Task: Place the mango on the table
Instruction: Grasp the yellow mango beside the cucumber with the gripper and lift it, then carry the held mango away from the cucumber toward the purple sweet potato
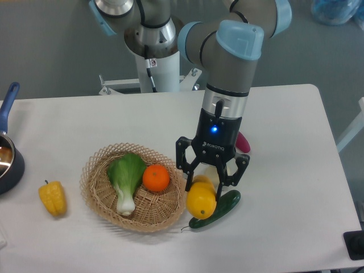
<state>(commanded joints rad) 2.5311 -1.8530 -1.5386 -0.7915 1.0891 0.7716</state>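
The mango (201,201) is a smooth yellow-orange oval held in my gripper above the white table (284,170), just right of the wicker basket (94,187). It hangs above the green cucumber (220,209). My gripper (209,182) points down at a slant over the mango's upper end. Its fingers (188,177) hold the fruit, one on each side. The top of the mango is partly hidden between the fingers.
The basket holds a bok choy (126,179) and a round orange (156,177). A yellow bell pepper (52,198) lies at the front left. A dark pot with a blue handle (8,149) sits at the left edge. A pink object (243,142) shows behind the gripper.
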